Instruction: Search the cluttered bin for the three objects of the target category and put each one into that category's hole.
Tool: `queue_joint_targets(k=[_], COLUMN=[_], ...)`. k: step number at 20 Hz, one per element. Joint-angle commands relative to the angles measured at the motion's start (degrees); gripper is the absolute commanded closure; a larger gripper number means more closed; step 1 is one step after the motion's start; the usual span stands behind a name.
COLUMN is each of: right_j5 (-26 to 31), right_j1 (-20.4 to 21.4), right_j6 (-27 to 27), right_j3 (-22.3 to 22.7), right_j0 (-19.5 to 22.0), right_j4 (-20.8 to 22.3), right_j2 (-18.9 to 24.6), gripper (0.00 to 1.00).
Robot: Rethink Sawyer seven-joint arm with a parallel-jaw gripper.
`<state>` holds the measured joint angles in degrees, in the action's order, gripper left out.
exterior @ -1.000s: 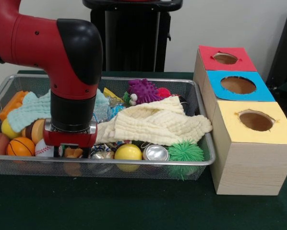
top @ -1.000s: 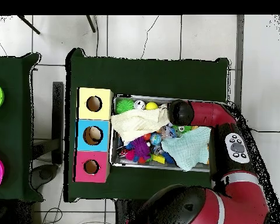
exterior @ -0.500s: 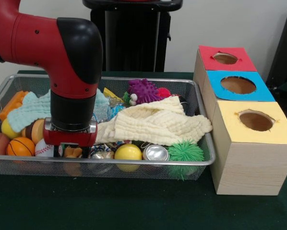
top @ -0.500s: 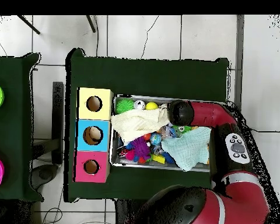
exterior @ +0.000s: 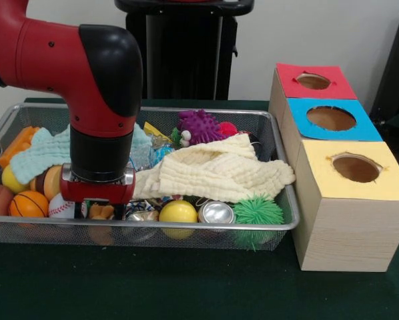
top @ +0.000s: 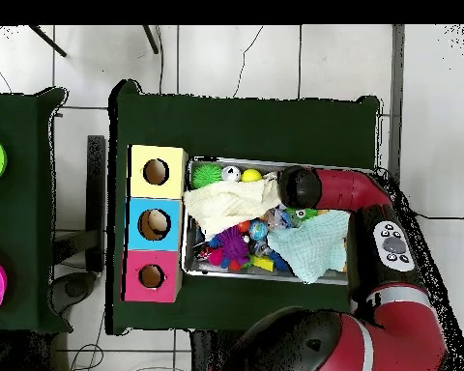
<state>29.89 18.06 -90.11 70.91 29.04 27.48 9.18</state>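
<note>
Gripper [exterior: 98,207] low over bin [exterior: 279,223] clutter

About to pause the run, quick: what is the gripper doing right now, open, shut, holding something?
Gripper: down among the toys in the mesh bin; open.

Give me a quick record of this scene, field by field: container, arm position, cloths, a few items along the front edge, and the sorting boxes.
container: wire mesh bin on green table
arm: gripper lowered into bin's left part in front view; fingers open
cloths: cream cloth draped mid-bin; pale teal cloth behind arm
front edge items: mini basketball, yellow ball, silver can, green spiky ball
boxes: red-topped box, blue-topped box, yellow-topped box, one hole each, beside bin
</note>
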Motion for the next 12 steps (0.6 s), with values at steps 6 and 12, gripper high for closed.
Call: queue_joint_targets(k=[6,12], right_j5=[-1.62,-0.82], right_j1=[-0.80,-1.53], right_j6=[-2.30,-0.22], right_j3=[3.37,3.00], right_j0=[0.85,1.45], right_j4=[-0.23,0.28], right_j2=[2.88,3.45], gripper=[0.00,1.00])
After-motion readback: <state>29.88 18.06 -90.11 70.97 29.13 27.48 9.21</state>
